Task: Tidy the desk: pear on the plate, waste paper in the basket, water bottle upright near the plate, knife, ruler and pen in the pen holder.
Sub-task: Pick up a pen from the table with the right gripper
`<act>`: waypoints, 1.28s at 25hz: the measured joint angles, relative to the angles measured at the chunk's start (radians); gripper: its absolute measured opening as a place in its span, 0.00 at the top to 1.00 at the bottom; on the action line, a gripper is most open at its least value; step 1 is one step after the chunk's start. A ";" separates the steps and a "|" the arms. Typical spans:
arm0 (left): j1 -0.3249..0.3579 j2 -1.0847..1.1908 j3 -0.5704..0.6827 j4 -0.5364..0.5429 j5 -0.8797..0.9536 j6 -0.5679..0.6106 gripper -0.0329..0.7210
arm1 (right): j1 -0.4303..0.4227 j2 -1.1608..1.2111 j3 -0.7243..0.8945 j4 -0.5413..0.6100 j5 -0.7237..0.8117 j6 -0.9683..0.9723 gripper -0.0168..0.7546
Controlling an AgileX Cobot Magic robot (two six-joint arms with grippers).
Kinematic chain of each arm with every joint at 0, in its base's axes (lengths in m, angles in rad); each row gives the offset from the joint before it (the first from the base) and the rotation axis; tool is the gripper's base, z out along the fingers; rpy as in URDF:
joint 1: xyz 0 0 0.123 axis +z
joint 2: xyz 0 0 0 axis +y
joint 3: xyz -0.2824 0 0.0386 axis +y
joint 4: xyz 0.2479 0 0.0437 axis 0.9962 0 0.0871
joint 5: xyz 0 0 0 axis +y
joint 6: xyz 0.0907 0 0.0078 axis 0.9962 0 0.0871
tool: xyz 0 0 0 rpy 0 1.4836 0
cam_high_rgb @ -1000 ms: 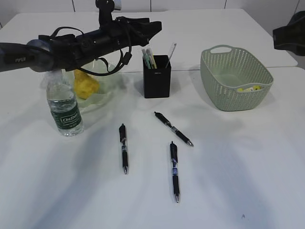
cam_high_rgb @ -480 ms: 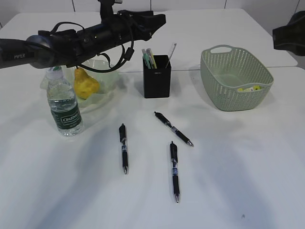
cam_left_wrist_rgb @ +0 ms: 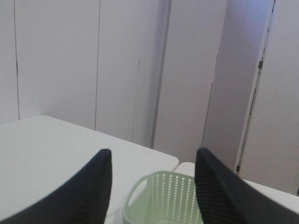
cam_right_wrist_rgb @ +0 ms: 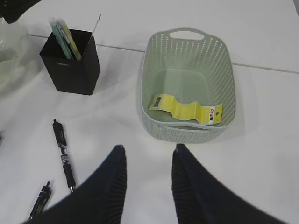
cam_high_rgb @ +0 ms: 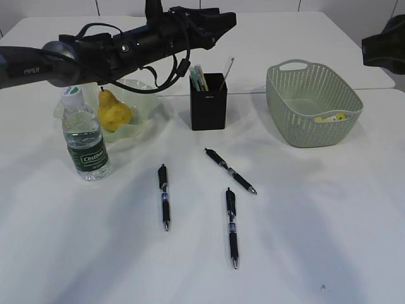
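White table (cam_high_rgb: 329,240): three pens (cam_high_rgb: 230,171) still loose. My left gripper (cam_left_wrist_rgb: 153,186) wide, empty; right gripper (cam_right_wrist_rgb: 147,182) parted, empty. Next: grasp pen, drop in pen holder (cam_high_rgb: 209,102).

The water bottle (cam_high_rgb: 86,144) has a green label that says "Cestbon". The black arm (cam_high_rgb: 38,66) above it has white letters, "PIPER". The yellow waste paper (cam_right_wrist_rgb: 187,109) has a white tag too small to read.
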 joint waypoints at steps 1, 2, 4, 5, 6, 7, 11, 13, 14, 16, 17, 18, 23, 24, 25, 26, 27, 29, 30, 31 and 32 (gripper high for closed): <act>0.000 -0.006 0.000 0.007 0.006 -0.011 0.42 | 0.000 0.000 0.000 0.000 0.000 0.000 0.62; 0.000 -0.017 0.000 0.025 0.013 -0.025 0.42 | 0.000 0.000 0.000 0.000 0.000 0.000 0.62; 0.000 -0.036 0.000 0.069 0.025 -0.053 0.42 | 0.000 0.000 0.000 0.000 0.000 0.000 0.62; 0.000 -0.045 0.000 0.100 0.030 -0.073 0.42 | 0.000 0.000 0.000 0.000 0.002 0.000 0.62; 0.000 -0.054 0.000 0.132 0.033 -0.093 0.42 | 0.000 0.000 0.000 0.000 0.002 0.000 0.62; 0.000 -0.062 0.000 0.160 0.035 -0.116 0.42 | 0.000 0.000 0.000 0.001 0.002 0.000 0.62; 0.012 -0.095 0.000 0.293 0.038 -0.195 0.42 | 0.000 0.000 0.000 0.002 0.002 0.000 0.62; 0.023 -0.111 0.000 0.352 0.038 -0.254 0.42 | 0.000 0.000 0.000 0.002 0.002 0.000 0.62; 0.031 -0.119 0.000 0.368 0.038 -0.293 0.42 | 0.000 0.000 0.000 0.002 0.002 0.000 0.62; 0.051 -0.131 0.000 0.386 0.036 -0.358 0.42 | 0.000 0.000 0.000 0.000 0.002 0.000 0.62; 0.062 -0.133 0.000 0.389 0.036 -0.389 0.42 | 0.000 0.000 0.000 -0.001 0.002 0.000 0.62; 0.072 -0.135 0.000 0.391 0.036 -0.412 0.42 | 0.000 0.000 0.000 -0.001 0.002 0.000 0.62; 0.123 -0.148 0.000 0.393 0.058 -0.510 0.42 | 0.000 0.000 0.000 -0.003 0.002 0.000 0.62; 0.133 -0.153 0.000 0.393 0.071 -0.523 0.42 | 0.000 0.000 0.000 -0.005 0.002 -0.002 0.62; 0.143 -0.162 0.000 0.395 0.083 -0.533 0.42 | 0.000 0.000 0.000 -0.009 0.002 -0.002 0.62; 0.155 -0.168 0.000 0.398 0.095 -0.549 0.42 | 0.000 0.000 0.000 -0.016 0.007 -0.002 0.62; 0.167 -0.176 0.000 0.408 0.102 -0.561 0.42 | 0.000 0.000 0.000 -0.027 0.012 -0.002 0.62; 0.196 -0.191 0.000 0.451 0.106 -0.585 0.42 | 0.000 0.000 0.000 -0.044 0.025 -0.004 0.62; 0.214 -0.196 0.000 0.489 0.106 -0.600 0.42 | 0.000 0.000 0.000 -0.050 0.030 -0.004 0.62; 0.233 -0.200 0.000 0.527 0.104 -0.609 0.42 | 0.000 0.000 0.000 -0.058 0.031 -0.004 0.62; 0.249 -0.202 0.000 0.576 0.095 -0.612 0.42 | 0.000 0.000 0.000 -0.068 0.031 -0.004 0.62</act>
